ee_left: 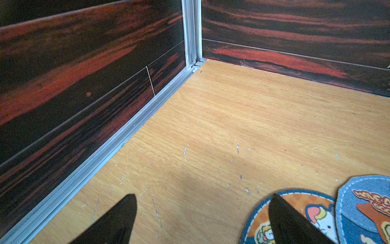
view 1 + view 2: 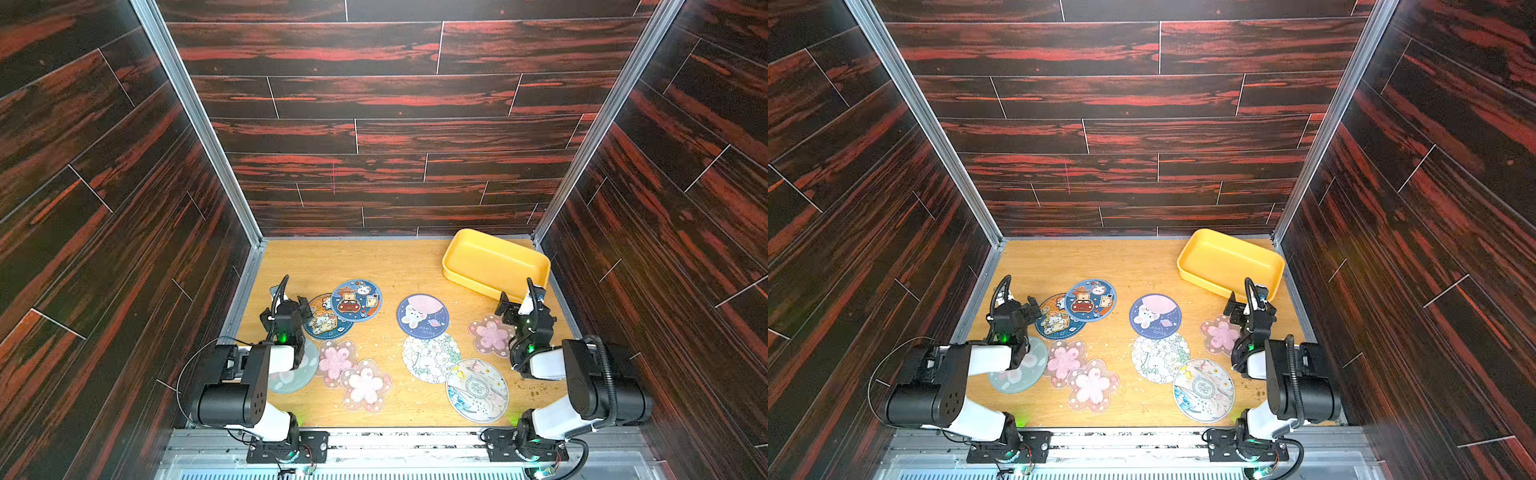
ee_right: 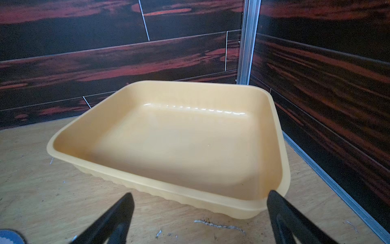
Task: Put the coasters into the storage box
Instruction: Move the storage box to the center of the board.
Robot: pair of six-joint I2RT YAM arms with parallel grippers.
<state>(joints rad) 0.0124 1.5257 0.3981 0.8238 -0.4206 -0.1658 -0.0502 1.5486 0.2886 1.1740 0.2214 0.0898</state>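
**Begin with the blossom beside the right tool**

Nothing is in the box (image 2: 494,257) yet. It stands empty in the far right corner of the surface (image 2: 374,266), a little askew. All the coasters (image 2: 431,357) lie flat on the surface, nearer to the arm bases.

Both tools are wide open and hold nothing. The right tool (image 3: 200,193) hangs just before the near side of the box. The left tool (image 1: 202,196) hangs near the left wall (image 1: 84,95), with one finger above the rim of the orange coaster (image 1: 306,199).

I think the pink blossom (image 2: 490,336), just beside the right tool, is the best first pick, because its way to the box is short. These mats are thin, so a straight pinch from above will probably slip. Bring one finger down at the edge, tip the mat up a little, and only then close.

On the left side, take the car coaster (image 2: 356,300) first. It lies over the orange one, and its raised edge should give you a hold. Release low inside the box and to one side, so that the next ones fit.
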